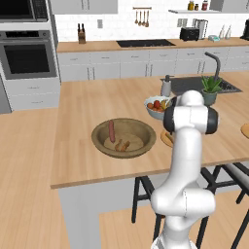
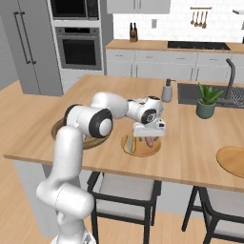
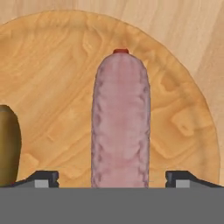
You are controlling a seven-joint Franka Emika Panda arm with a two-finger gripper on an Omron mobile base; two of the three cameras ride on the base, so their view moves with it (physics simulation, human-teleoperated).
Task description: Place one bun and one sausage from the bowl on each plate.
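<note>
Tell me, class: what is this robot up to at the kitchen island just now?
The robot's end effector hangs open over the near plate, with a pink sausage lying between its fingers on the plate. A brown bun sits beside it. The wooden bowl holds another sausage; the far plate is bare.

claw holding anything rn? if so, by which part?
Nothing held. The claw is open, fingertips clear of the sausage on both sides; the sausage sits between them over the plate.
</note>
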